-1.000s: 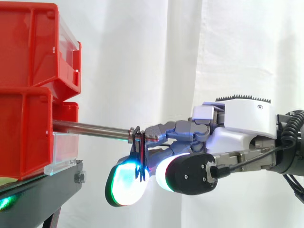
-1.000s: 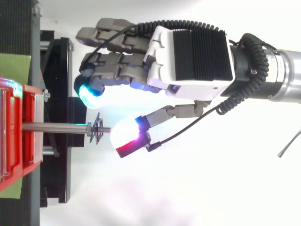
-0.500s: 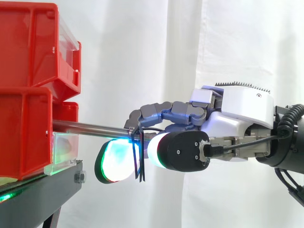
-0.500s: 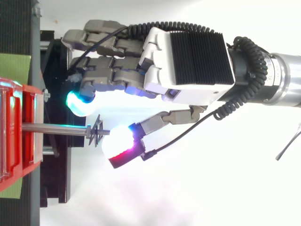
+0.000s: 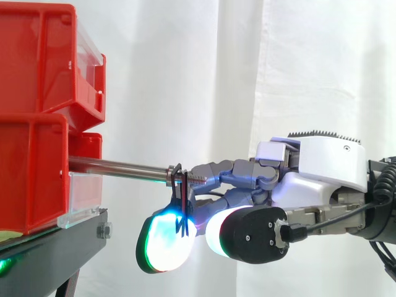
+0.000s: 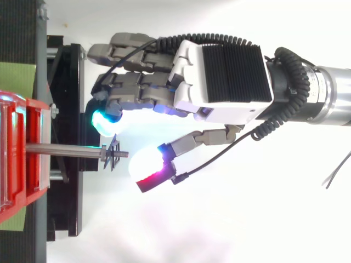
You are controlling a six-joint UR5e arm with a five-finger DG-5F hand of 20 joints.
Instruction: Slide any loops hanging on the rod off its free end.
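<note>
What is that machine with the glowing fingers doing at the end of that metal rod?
A robot hand is working at a metal rod that sticks out from red bins. A few thin loops hang near the rod's free end; the job is to slide them off. The hand is open, its glowing fingertips close beside the loops, which are not yet off.

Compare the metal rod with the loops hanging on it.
The rod is shiny metal; the loops are thin and dark. The rod juts nearly level from the red bin; the loops hang down near its free end. Both are slender.
</note>
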